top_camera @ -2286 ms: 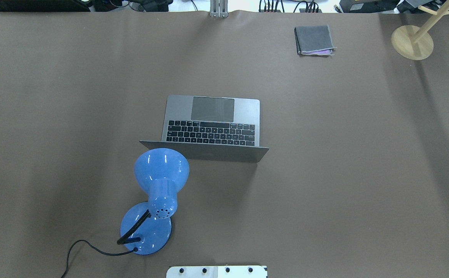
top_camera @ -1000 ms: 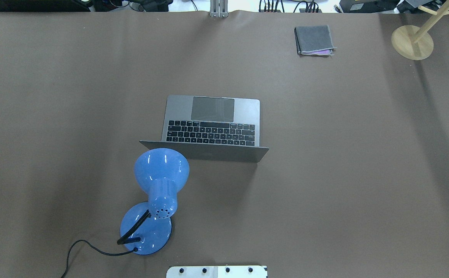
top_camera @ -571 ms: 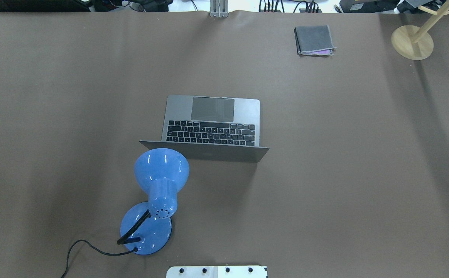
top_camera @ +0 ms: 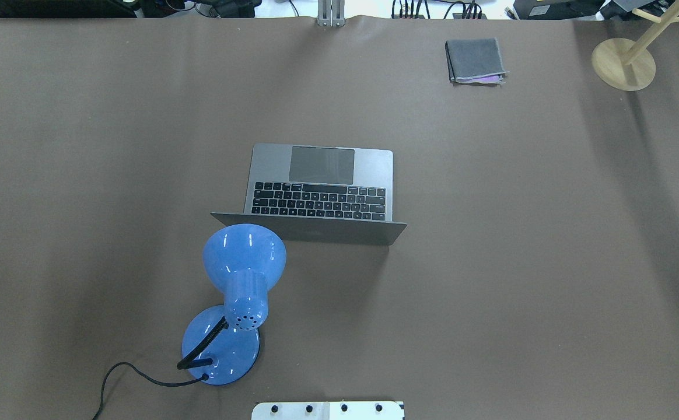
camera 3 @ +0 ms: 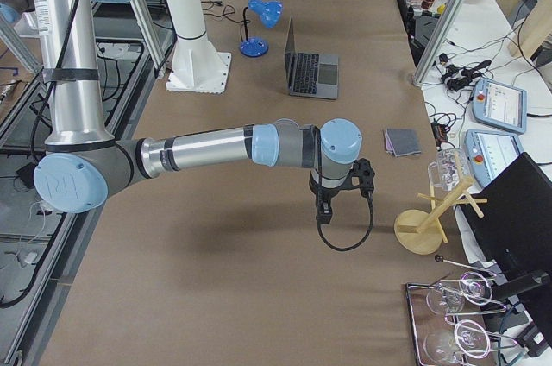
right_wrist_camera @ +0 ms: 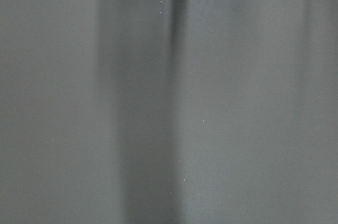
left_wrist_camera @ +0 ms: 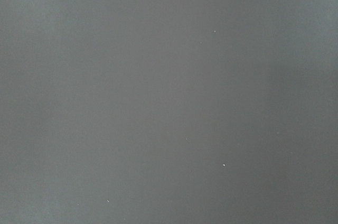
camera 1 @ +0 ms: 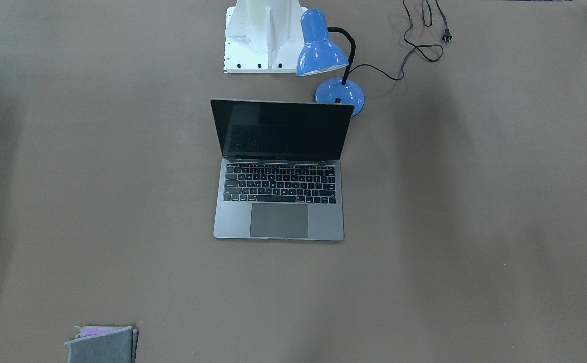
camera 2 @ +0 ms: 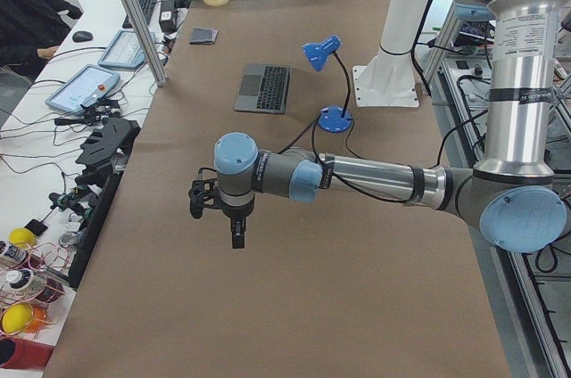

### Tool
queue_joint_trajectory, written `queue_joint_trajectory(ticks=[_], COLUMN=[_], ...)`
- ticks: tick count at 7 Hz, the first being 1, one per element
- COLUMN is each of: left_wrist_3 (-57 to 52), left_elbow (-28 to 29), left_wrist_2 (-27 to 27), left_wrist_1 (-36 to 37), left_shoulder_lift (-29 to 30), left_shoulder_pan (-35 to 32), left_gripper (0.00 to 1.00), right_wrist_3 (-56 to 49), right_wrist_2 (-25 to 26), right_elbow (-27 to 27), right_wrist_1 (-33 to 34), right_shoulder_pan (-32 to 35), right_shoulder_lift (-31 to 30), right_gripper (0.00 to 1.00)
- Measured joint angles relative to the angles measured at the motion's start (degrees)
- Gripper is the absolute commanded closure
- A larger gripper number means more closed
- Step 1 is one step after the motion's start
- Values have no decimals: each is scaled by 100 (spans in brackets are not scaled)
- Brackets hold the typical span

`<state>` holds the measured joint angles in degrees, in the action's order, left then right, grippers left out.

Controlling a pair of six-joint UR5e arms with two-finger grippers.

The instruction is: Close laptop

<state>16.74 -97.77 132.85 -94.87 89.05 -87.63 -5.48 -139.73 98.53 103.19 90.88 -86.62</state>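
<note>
A wide table is covered in plain brown sheeting. On it stands a glossy blue desk lamp with a black gooseneck, its shade tipped downward above a round blue base. Its black cord loops loosely across the table and ends in a plug lying loose. Well apart, near the far edge, lie a small folded grey cloth with a purple layer showing and a pale wooden stand on a round base.

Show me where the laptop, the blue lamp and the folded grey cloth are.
laptop (camera 1: 279, 220), front-facing view, on its trackpad.
blue lamp (top_camera: 244, 253), overhead view, on its shade.
folded grey cloth (top_camera: 475, 58), overhead view, on its top face.
</note>
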Motion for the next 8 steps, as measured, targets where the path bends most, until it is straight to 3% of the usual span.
queue_joint_trajectory(ticks=[3, 5, 7, 8], left_wrist_3=[7, 50, 425, 713], left_elbow=[-46, -42, 39, 113], left_wrist_2=[8, 245, 612, 676], left_wrist_1=[-59, -489, -743, -791], left_shoulder_lift=[202, 249, 715, 1083], left_shoulder_pan=[29, 107, 690, 1084], left_gripper=[2, 2, 2, 19], right_wrist_3=[20, 28, 31, 67], right_wrist_2=[-52, -153, -237, -450], right_elbow=[13, 23, 32, 39], right_wrist_1=[1, 2, -2, -9], right_shoulder_pan=[-2, -63, -294, -525], right_shoulder_lift=[-23, 9, 201, 333], right_gripper=[0, 0, 0, 1])
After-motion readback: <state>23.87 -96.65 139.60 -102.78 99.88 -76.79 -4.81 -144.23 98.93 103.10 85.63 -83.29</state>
